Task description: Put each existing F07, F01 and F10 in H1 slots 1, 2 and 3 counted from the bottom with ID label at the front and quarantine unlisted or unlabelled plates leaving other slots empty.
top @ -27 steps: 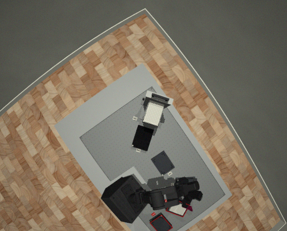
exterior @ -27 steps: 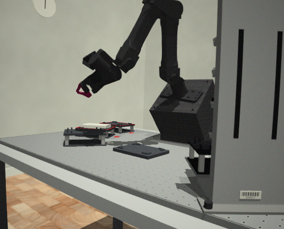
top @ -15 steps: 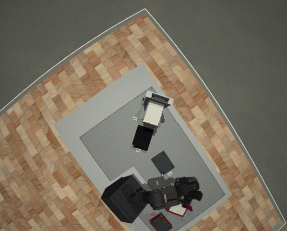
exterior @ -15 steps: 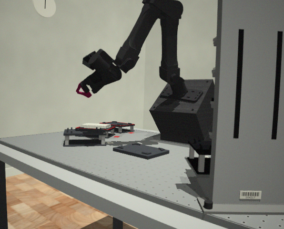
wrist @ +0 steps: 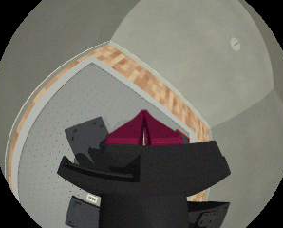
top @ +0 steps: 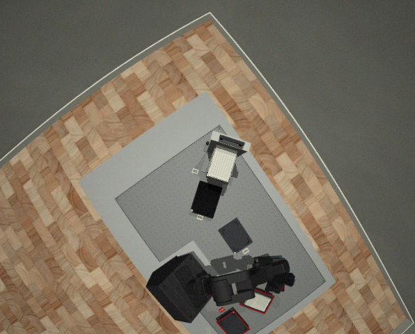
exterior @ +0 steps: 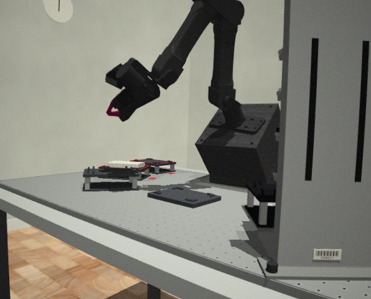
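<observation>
My gripper (top: 280, 287) (exterior: 112, 111) (wrist: 143, 114) has magenta fingers; it is shut with nothing between them and hangs high above the deck, near the quarantine end. The grey plate hotel H1 (top: 230, 141) (exterior: 327, 128) stands at the far end of the deck. From above, a white 96-well plate (top: 220, 163) shows in the hotel, reaching out of its front. Another white plate (top: 257, 300) (exterior: 125, 164) lies on a red-edged quarantine nest (top: 242, 303). The second red-edged nest (top: 232, 322) (exterior: 153, 161) holds no plate. No ID labels are readable.
A black raised station (top: 205, 199) stands just in front of the hotel. A flat dark nest (top: 235, 234) (exterior: 183, 196) lies mid-deck. A raised dark nest (exterior: 110, 174) stands beside the quarantine nests. The arm's black base (top: 177, 287) (exterior: 240, 144) is at the deck's long side.
</observation>
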{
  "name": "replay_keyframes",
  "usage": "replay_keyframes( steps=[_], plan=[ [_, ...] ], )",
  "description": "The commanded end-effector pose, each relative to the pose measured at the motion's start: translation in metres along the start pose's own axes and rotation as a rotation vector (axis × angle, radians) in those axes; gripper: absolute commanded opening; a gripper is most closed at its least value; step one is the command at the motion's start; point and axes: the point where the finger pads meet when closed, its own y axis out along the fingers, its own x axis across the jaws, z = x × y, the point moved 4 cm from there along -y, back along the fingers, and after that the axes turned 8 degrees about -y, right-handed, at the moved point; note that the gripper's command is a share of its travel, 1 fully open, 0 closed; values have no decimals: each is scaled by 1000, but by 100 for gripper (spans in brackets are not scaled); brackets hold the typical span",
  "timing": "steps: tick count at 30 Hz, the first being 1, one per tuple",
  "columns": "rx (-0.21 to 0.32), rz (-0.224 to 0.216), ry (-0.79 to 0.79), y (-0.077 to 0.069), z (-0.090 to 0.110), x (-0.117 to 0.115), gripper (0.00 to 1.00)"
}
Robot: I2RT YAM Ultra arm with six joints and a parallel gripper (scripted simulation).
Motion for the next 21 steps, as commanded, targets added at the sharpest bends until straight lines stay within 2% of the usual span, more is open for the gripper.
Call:
replay_keyframes(
  steps=[1, 5, 7, 10, 12, 16, 18, 21],
  plan=[
    [33, -43, -47, -6, 4, 7, 0],
    [66, -124, -103, -13, 4, 15, 0],
    [66, -124, -103, -13, 4, 15, 0],
    [90, -185, -144, -19, 5, 20, 0],
    [90, -185, -144, -24, 6, 25, 0],
    [121, -266, -199, -33, 7, 31, 0],
    [121, -266, -199, -37, 8, 35, 0],
    [144, -330, -241, -45, 9, 39, 0]
  ],
)
